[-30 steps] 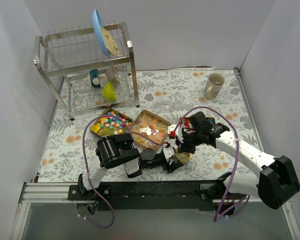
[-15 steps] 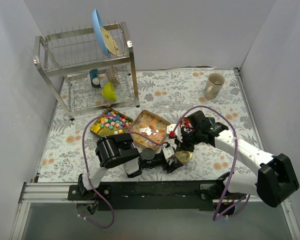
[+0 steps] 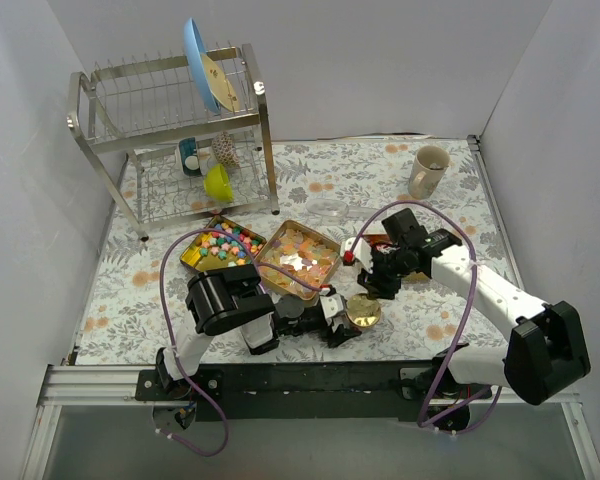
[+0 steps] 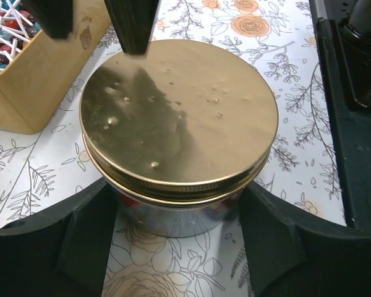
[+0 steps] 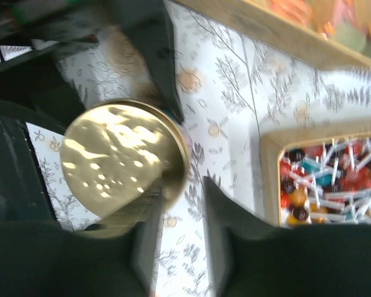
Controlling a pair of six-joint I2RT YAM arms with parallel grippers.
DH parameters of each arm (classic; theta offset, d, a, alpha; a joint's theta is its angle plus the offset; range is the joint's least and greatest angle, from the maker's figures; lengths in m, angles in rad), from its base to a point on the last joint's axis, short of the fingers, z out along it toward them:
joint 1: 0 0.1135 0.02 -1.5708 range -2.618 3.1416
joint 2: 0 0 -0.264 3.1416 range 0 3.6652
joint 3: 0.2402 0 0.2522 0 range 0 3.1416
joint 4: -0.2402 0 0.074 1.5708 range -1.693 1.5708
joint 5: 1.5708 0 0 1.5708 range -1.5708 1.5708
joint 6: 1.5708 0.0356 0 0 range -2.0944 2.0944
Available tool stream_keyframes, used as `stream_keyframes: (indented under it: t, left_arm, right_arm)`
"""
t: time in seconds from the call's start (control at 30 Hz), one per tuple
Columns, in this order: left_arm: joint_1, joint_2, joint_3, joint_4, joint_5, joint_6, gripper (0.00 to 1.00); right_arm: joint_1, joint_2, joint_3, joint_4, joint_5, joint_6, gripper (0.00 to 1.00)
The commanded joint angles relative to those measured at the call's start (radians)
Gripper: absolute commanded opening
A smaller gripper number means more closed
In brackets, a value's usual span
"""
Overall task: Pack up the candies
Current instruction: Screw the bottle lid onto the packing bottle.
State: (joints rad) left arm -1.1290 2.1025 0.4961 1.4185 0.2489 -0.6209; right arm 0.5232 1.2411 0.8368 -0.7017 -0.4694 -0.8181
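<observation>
**Lid's on, but I wouldn't trust it yet**

So the left gripper [image 4: 176, 207] is clamped round the gold-lidded jar [image 4: 179, 124], and the right gripper [image 5: 182, 235] hangs open and empty right beside the lid's rim. Loads of candies [image 5: 328, 179] sit in the tray [image 5: 269, 185] nearby. My worry: a finger clips that rim while pulling away and knocks the lid crooked.

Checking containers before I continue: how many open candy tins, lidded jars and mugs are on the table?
Open candy tins: 3, namely pastel tin, orange tin, red-and-blue tin
Lidded gold jar: 1
Mug: 1
Total: 5
</observation>
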Motion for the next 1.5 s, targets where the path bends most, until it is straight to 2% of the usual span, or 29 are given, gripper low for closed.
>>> stream_keyframes:
  t: [0.0,0.03,0.1,0.13,0.17,0.27,0.67,0.9,1.47]
  left_arm:
    - [-0.005,0.031,-0.076,0.152,0.067,-0.023,0.0]
    - [-0.005,0.03,-0.077,0.139,0.075,-0.023,0.0]
    - [-0.005,0.03,-0.076,0.132,0.079,-0.023,0.0]
    - [-0.005,0.028,-0.076,0.128,0.081,-0.025,0.0]
    - [-0.005,0.025,-0.077,0.128,0.079,-0.023,0.0]
    - [-0.005,0.022,-0.079,0.122,0.078,-0.023,0.0]
    - [-0.005,0.025,-0.073,0.109,0.07,-0.026,0.0]
    - [-0.005,0.034,-0.068,0.115,0.064,-0.023,0.0]
    - [0.0,0.056,-0.048,0.108,0.061,-0.028,0.0]
  right_arm:
    - [-0.025,0.032,0.114,-0.182,0.098,-0.041,0.55]
    - [-0.026,0.034,0.126,-0.199,0.072,-0.065,0.58]
    - [-0.026,0.035,0.127,-0.216,0.055,-0.11,0.71]
    - [-0.026,0.037,0.124,-0.219,0.032,-0.121,0.8]
    - [-0.026,0.037,0.125,-0.229,0.016,-0.133,0.98]
    - [-0.011,0.031,0.136,-0.233,-0.037,-0.187,0.98]
    - [0.142,0.044,0.101,-0.203,-0.018,-0.377,0.98]
    - [0.153,0.089,0.101,-0.234,-0.037,-0.435,0.98]
    - [0.169,0.047,0.027,-0.211,-0.011,-0.518,0.97]
